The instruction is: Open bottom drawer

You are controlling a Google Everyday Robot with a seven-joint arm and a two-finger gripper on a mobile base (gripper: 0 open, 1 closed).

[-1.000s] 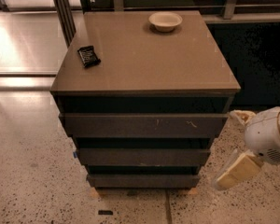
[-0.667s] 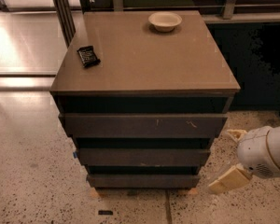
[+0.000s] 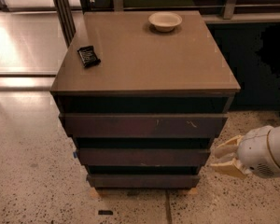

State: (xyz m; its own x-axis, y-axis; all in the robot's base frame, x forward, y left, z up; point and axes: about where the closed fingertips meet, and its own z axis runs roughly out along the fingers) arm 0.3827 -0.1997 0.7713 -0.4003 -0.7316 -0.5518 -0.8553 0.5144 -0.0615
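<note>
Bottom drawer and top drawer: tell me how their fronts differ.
The top drawer front looks widest and bears pale scratch marks; the bottom drawer looks narrowest and plain. The top drawer sits highest, the bottom drawer lowest. Both are dark brown, handleless and look shut. The gripper hovers right of them, touching neither.

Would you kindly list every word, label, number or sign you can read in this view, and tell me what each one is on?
No text here can be read.
On the black packet lying on the cabinet top: any print is too blurred to read.
On the bowl and the bottom drawer: plain, no markings.
On the end effector, low beside the cabinet's right side, level with the lower drawers: no label visible.
</note>
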